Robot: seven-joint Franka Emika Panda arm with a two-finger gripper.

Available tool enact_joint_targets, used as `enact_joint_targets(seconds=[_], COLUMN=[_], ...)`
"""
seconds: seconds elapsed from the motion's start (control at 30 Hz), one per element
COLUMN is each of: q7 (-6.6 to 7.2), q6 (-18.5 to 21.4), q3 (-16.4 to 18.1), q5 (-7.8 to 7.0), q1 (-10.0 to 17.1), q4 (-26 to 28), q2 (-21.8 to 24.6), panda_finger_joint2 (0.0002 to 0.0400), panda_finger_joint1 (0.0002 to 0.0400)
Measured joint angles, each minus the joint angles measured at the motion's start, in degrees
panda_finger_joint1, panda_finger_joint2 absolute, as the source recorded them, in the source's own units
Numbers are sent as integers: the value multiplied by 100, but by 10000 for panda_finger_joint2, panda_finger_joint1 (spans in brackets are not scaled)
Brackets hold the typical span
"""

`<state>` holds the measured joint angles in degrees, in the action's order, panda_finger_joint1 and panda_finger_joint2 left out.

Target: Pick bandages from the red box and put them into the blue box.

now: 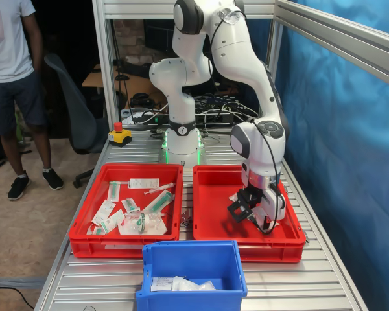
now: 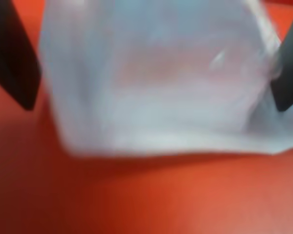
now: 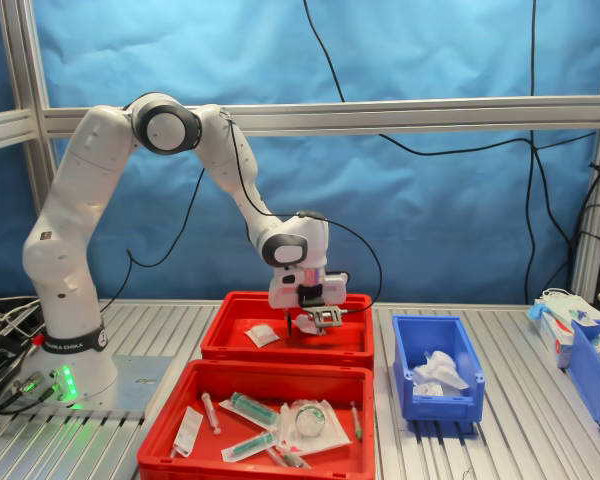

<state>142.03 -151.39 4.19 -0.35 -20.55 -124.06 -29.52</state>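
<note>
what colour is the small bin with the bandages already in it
Bright blue; the blue box shows best in the first exterior view.

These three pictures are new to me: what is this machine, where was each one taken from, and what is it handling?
It is one white robot arm on a metal table. Two pictures come from cameras standing off the arm; the blurry one comes from a camera on its wrist. The tool is down inside a red box, its fingers on either side of a white bandage; whether it is gripped yet I cannot tell. The other red tray holds syringes and packets. The blue box already holds some bandages.
</note>
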Motion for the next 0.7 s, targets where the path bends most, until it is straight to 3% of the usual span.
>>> enact_joint_targets(seconds=[0.7], q7=[0], q6=[-25], q3=[-51], q5=[0], q1=[-293], q4=[133], q2=[-73], panda_finger_joint2=[400], panda_finger_joint1=[400])
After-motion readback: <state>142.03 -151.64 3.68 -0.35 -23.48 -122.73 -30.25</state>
